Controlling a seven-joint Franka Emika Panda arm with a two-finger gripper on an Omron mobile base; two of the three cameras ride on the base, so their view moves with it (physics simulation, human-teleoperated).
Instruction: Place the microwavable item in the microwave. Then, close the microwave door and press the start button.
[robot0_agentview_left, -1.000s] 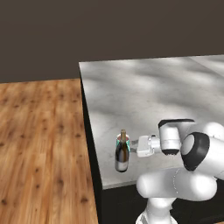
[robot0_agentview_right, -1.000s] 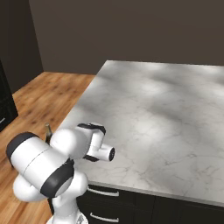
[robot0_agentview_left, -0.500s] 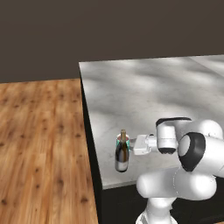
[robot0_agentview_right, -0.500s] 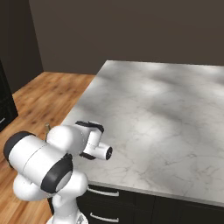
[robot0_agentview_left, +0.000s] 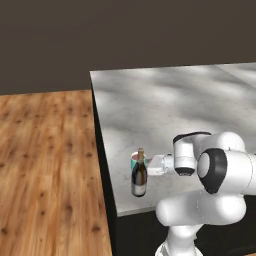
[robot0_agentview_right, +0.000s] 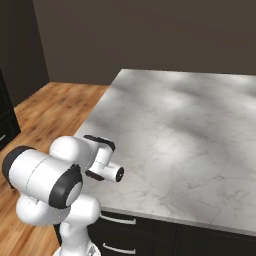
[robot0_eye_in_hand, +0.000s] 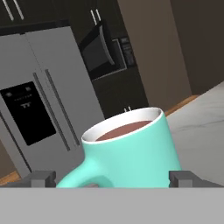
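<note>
Tool spread wide around the teal mug at the counter's edge

The tool (robot0_eye_in_hand: 112, 178) stands wide, one fingertip (robot0_eye_in_hand: 43, 178) on each side of the teal mug (robot0_eye_in_hand: 131, 153) of brown liquid, its handle toward the left one. The mug sits on the marble counter (robot0_agentview_left: 170, 107) near its corner, just behind the wine bottle (robot0_agentview_left: 139, 174); whether the tips touch it, I cannot tell.

Marble counter (robot0_agentview_left: 190, 105) is seen from behind-left and behind-right by both base cams, angled fwd/down, mid-range. Hand cam is held v. close to teal mug (robot0_eye_in_hand: 131, 153), fridge (robot0_eye_in_hand: 43, 96) in bkgd upper left.
</note>
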